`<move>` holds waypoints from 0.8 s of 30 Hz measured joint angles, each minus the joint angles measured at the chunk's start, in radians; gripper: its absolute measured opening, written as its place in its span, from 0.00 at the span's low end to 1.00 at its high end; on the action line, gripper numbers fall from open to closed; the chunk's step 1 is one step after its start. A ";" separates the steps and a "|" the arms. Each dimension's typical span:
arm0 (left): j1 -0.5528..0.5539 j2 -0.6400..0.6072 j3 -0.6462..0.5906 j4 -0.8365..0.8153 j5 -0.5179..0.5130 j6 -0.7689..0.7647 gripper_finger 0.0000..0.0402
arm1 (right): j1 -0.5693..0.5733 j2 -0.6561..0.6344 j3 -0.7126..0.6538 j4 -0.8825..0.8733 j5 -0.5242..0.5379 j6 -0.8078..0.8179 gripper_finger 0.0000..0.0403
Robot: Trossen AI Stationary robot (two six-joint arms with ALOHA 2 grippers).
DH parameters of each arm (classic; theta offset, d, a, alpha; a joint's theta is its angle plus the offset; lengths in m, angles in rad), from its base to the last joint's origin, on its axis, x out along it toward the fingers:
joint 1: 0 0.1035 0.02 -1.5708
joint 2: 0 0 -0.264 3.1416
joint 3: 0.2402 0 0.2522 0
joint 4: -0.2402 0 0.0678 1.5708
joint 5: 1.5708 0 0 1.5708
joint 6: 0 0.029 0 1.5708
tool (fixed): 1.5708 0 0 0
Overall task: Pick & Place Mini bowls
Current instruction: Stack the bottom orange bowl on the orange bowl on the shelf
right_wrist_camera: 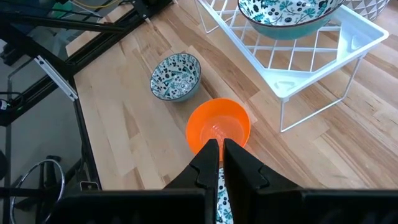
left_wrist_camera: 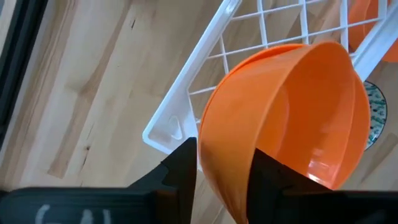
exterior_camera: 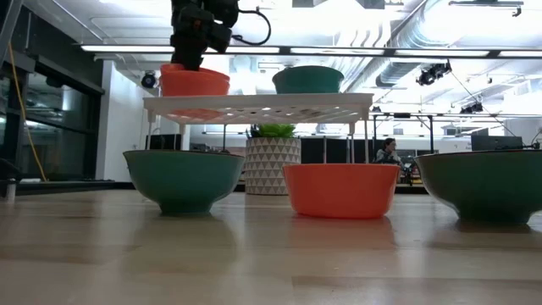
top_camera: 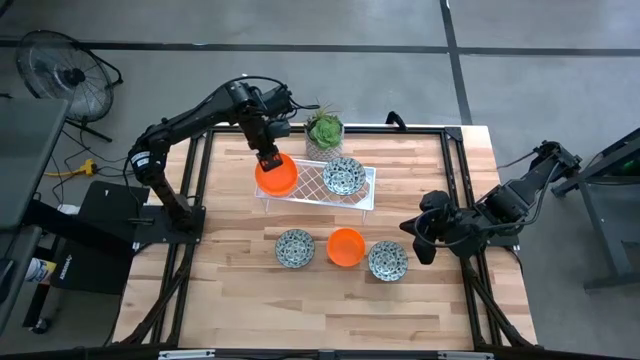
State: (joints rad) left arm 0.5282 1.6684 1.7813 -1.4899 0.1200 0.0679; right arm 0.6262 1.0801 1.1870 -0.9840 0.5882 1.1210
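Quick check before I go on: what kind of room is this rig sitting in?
Probably a lab or workshop, not a home. A bare grey concrete floor surrounds the table, exposed ducts and strip lights run overhead, and a floor fan stands nearby.

Robotics lab, concrete floor, exposed ceiling ducts, floor fan

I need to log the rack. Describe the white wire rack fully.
The white wire rack is a low shelf with a grid top and thin legs, seemingly coated wire. It stands upright on the wooden table, near its far edge, beside a potted plant. On top sit an orange bowl at its left end, with the left hand at that bowl's rim, and a patterned bowl toward the right.
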 joint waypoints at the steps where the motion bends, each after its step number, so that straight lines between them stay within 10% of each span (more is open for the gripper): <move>1: 0.000 0.000 0.000 0.000 -0.002 0.008 0.27 | 0.000 0.000 0.000 0.000 -0.002 0.000 0.03; 24: 0.002 0.000 0.204 -0.081 -0.074 0.101 0.41 | 0.000 0.000 0.000 -0.006 -0.003 0.005 0.03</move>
State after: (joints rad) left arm 0.5297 1.6684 1.9850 -1.5708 0.0456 0.1687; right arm 0.6262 1.0801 1.1870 -0.9901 0.5852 1.1256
